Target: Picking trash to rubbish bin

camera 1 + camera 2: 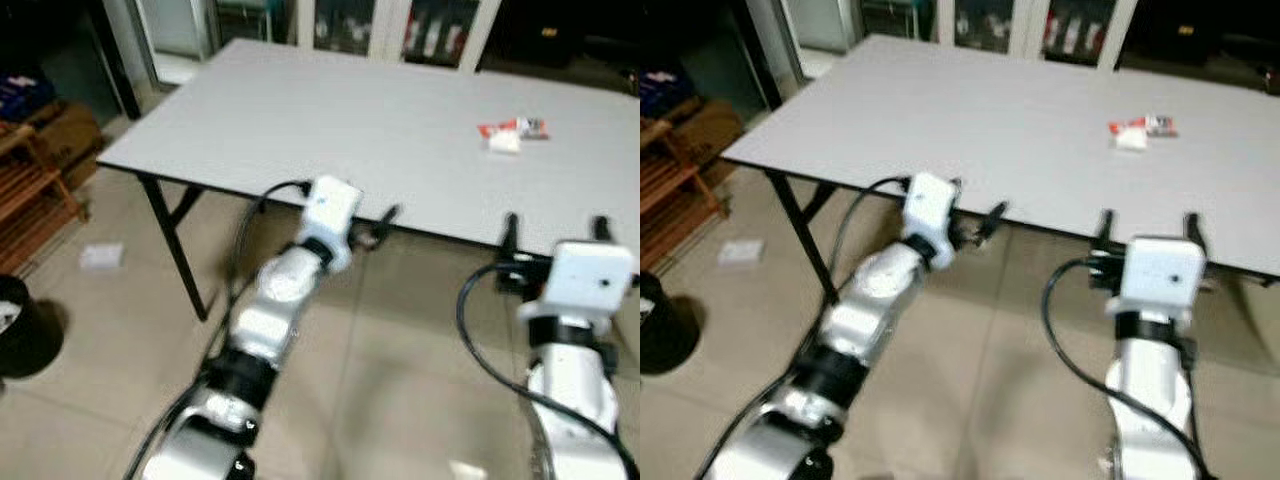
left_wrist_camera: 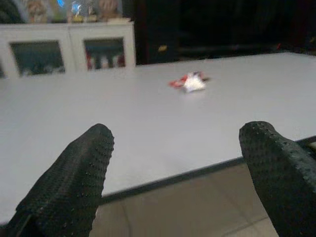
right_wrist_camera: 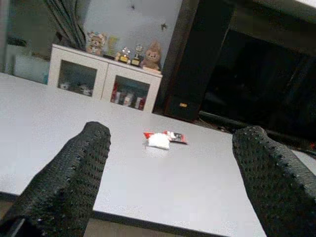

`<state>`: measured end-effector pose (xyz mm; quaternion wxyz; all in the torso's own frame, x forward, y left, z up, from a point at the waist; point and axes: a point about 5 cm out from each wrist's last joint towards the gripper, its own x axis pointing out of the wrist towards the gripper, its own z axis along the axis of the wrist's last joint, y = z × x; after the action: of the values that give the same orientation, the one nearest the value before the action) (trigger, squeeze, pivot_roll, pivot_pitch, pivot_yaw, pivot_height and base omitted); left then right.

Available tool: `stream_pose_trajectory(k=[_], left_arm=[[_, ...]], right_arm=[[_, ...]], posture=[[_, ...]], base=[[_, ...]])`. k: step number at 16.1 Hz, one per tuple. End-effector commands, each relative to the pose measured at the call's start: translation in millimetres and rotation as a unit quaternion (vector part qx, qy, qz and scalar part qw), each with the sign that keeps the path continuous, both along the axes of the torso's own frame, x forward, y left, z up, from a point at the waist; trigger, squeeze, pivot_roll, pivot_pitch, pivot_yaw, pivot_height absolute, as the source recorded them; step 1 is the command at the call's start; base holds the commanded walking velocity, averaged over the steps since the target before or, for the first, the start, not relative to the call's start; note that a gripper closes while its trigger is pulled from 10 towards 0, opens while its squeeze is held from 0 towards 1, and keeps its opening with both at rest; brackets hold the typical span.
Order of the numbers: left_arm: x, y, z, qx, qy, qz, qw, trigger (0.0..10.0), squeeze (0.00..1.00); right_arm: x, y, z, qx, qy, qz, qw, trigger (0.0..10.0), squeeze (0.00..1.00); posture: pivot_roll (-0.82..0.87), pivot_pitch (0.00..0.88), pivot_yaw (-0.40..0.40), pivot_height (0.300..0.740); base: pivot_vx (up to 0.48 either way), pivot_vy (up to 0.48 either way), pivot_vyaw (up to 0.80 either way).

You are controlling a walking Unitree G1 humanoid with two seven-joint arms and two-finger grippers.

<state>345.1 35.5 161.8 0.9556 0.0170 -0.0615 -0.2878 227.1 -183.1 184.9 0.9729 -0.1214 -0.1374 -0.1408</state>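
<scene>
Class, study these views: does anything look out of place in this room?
Yes. A red wrapper and a crumpled white piece lie together on the grey table, and a white scrap lies on the floor near the black bin, not in it. Both the left gripper and the right gripper are open, short of the table edge.

Two silver arms reach forward, each ending in a white wrist block. The left gripper [image 1: 372, 226] angles inward toward the right, its long black fingers [image 2: 74, 180] spread apart. The right gripper [image 1: 555, 232] points straight ahead, with its black textured fingers [image 3: 69, 177] spread wide.
</scene>
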Motion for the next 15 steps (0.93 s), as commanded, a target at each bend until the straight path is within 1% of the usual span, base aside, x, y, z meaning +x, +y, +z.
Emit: stream_pose_trajectory(k=[1, 11, 14, 15], left_arm=[[-0.5, -6.3, 2.3, 0.004, -0.004, -0.005, 1.000, 10.0, 0.00], [3.6, -3.7, 1.5, 0.010, -0.006, 0.011, 1.000, 10.0, 0.00], [5.4, 13.4, -6.0, 0.029, -0.002, 0.032, 0.999, 10.0, 0.00], [4.3, 21.5, -10.7, 0.037, 0.002, 0.038, 0.999, 10.0, 0.00]], right_arm=[[0.3, -4.3, 0.6, -0.005, 0.001, -0.008, 1.000, 10.0, 0.00], [2.6, -6.0, 1.1, -0.007, 0.000, -0.004, 1.000, 10.0, 0.00], [2.4, -6.5, -7.0, 0.005, 0.018, 0.001, 1.000, 10.0, 0.00], [2.1, -6.8, -11.6, 0.017, 0.028, 0.003, 0.999, 10.0, 0.00]], posture=[[0.04, 0.062, -0.004, 0.740], [0.04, 0.046, -0.011, 0.740], [0.04, 0.042, -0.010, 0.740], [0.05, 0.042, -0.009, 0.740]], base=[[0.000, -0.442, 0.00], [0.000, -0.443, 0.00], [0.000, -0.445, 0.00], [0.000, -0.442, 0.00]])
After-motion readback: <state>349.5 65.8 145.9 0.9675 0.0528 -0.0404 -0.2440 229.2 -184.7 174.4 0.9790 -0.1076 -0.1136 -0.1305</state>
